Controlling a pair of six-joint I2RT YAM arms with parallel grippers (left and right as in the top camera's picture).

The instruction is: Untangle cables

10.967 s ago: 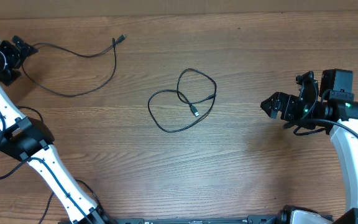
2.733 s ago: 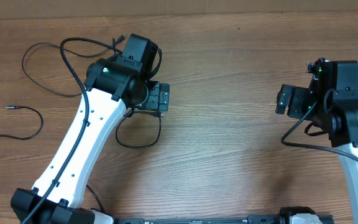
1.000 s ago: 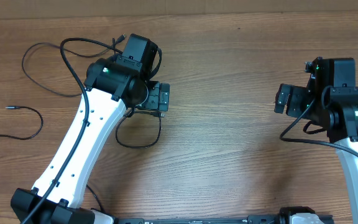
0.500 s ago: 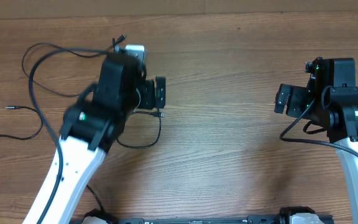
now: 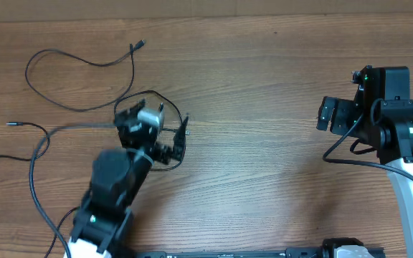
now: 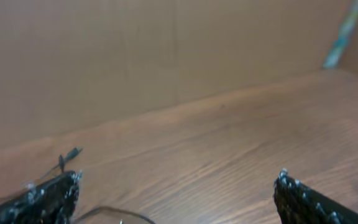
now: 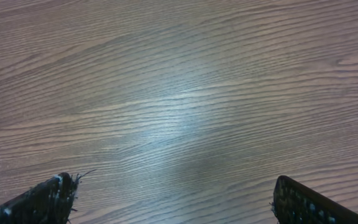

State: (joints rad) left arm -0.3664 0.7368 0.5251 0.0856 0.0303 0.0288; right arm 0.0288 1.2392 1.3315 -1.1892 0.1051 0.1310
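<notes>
The separating step is judged to be nearly finished. No two of the cables are being shown crossing: a long looping cable (image 5: pixel 102 65) is lying at the far left, a second cable (image 5: pixel 27 125) is trailing off the near-left edge, and a third cable (image 5: pixel 167 166) is being partly hidden beneath the blurred left gripper (image 5: pixel 181 140). That claw is being held wide open and empty, as is the right gripper (image 5: pixel 323 115), which is being kept well apart over bare wood. If the third cord's loop is to be straightened, a low, precise pinch on so thin a cord is being called for. The work is being done on a brown wood-grain table (image 5: pixel 264 179), with a plain tan wall (image 6: pixel 135 56) behind it.
</notes>
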